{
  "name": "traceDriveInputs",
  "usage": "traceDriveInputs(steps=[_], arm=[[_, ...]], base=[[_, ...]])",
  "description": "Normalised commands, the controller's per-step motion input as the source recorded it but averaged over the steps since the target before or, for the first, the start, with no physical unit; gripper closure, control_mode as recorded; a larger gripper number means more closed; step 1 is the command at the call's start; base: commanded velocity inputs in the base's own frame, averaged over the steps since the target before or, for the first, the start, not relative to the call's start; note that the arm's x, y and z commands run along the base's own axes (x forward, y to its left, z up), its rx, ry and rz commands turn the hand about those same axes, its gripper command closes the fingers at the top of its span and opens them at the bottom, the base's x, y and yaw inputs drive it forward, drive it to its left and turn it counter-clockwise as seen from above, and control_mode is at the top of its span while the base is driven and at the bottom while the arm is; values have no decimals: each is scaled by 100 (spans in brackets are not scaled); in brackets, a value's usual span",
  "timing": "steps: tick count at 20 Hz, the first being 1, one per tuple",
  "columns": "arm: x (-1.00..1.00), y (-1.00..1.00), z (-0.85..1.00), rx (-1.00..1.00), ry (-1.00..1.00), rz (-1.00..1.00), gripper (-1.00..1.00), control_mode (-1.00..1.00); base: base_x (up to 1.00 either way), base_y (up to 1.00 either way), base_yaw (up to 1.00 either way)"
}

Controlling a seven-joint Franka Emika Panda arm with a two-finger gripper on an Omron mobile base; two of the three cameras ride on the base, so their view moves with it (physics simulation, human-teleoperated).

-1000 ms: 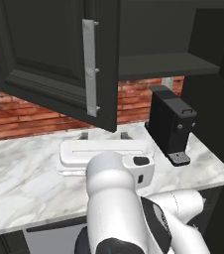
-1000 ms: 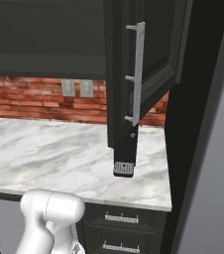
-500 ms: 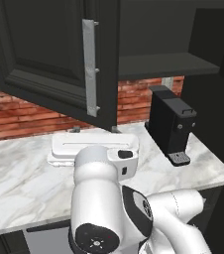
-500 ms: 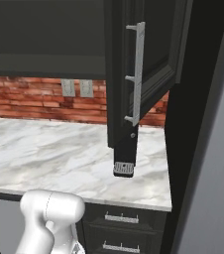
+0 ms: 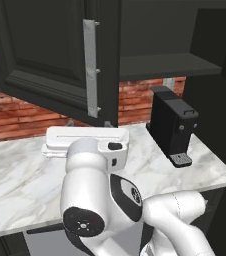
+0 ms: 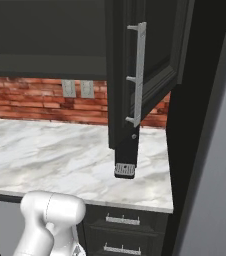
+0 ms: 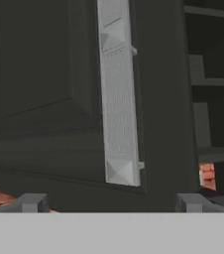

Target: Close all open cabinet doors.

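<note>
Presently one cabinet door [image 5: 55,55] is seen swung out over the table [image 5: 15,180], its free edge with the silver bar handle [image 5: 90,67] pointing toward the robot; from the right base view a second open door is seen, hinged on the right, well clear of the cabinet shelf [image 6: 45,65] behind it. The task is judged not yet done. The hand [image 7: 111,203] is aimed at the lower part of the door, its two finger tips [image 7: 32,202] set wide apart with nothing between them, the handle centred above the gap. This pose is judged to suit a push on the door face, not a grasp. A black coffee machine [image 5: 174,125] stands on the table's right end; the white shape seen [image 5: 85,140] under the door is the hand.
</note>
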Motion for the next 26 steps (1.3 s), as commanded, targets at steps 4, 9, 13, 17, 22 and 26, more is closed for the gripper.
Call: traceDriveInputs(steps=[4,9,13,17,22,26], arm=[[28,0,0,0,0,0,-100,-100],[26,-5,-1,0,-1,0,-100,-100],[13,-11,-5,0,-3,0,-100,-100],[8,-2,-12,0,-4,0,-100,-100],[31,-20,-4,1,-5,0,-100,-100],[42,-14,-7,0,-5,0,-100,-100]], base=[[0,0,0],[0,0,0],[0,0,0],[0,0,0],[0,0,0],[0,0,0]])
